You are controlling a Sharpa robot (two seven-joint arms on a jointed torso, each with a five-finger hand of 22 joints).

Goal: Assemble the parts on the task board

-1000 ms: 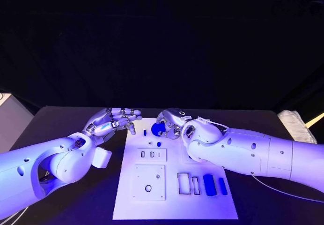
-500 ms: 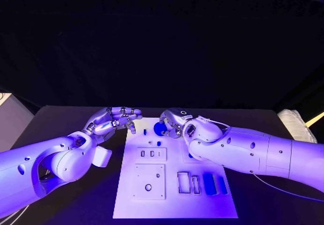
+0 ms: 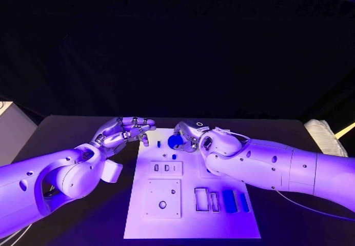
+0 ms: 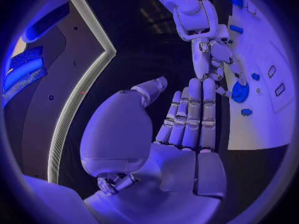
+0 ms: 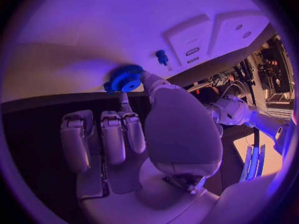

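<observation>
**Gear held at the far end of the board**

While the right hand (image 3: 189, 136) pinches a round blue gear (image 3: 175, 141) between thumb and a finger, the gear sits at the far end of the white task board (image 3: 191, 220), low over its surface; whether it touches the board I cannot tell. In the right wrist view the gear (image 5: 126, 78) shows its toothed rim and a pale centre bore, with a small blue peg (image 5: 162, 56) standing on the board just beside it. The left hand (image 3: 124, 130) hovers at the board's far left edge, fingers nearly straight and side by side, holding nothing.

The step in hand looks like seating the gear on its post or hole. To do it well, the hand should keep the gear's face level with the board, line the bore up squarely before lowering, and press straight down, not at a slant, so the teeth do not catch a neighbouring part. Release should come only once the gear sits flat. The left hand is near enough to steady the board if it shifts.

As for recesses, the near right of the board carries a row of slots: two blue bars (image 3: 235, 202) lie on the board beside them, and the outlined slots to their left look unfilled. The two raised white plates (image 3: 162, 199) show small holes with nothing blue in them.
</observation>
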